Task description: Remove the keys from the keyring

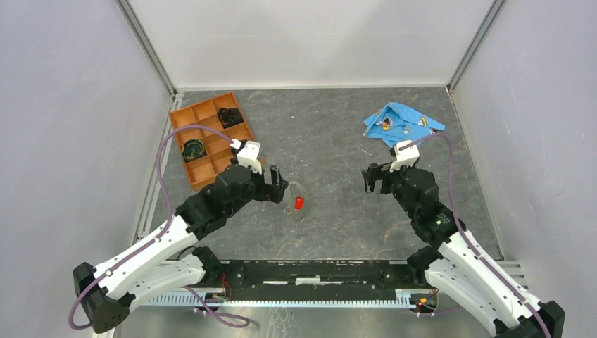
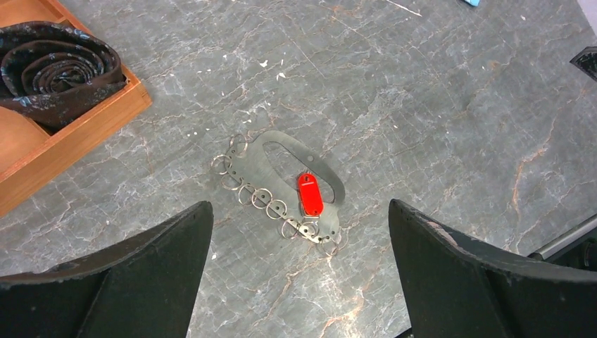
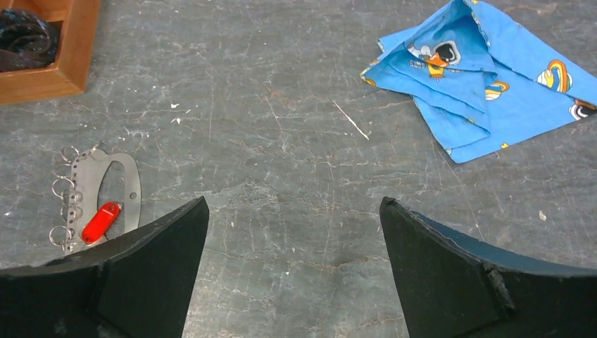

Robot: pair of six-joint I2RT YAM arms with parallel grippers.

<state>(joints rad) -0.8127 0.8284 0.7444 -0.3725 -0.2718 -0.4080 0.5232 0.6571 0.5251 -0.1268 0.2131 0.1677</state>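
Observation:
The red-headed key lies flat on a thin grey metal plate with an oval slot. Several small silvery wire keyrings hang in a row along the plate's edge. My left gripper is open and empty, hovering well above and short of the key, jaws wide on either side. In the top view the key lies just right of the left gripper. My right gripper is open and empty, well to the right; its wrist view shows the key and rings at the far left.
An orange compartment tray with dark rolled-up cloths stands at the back left, and its corner shows in the left wrist view. A crumpled blue printed cloth lies at the back right. Walls enclose the grey table.

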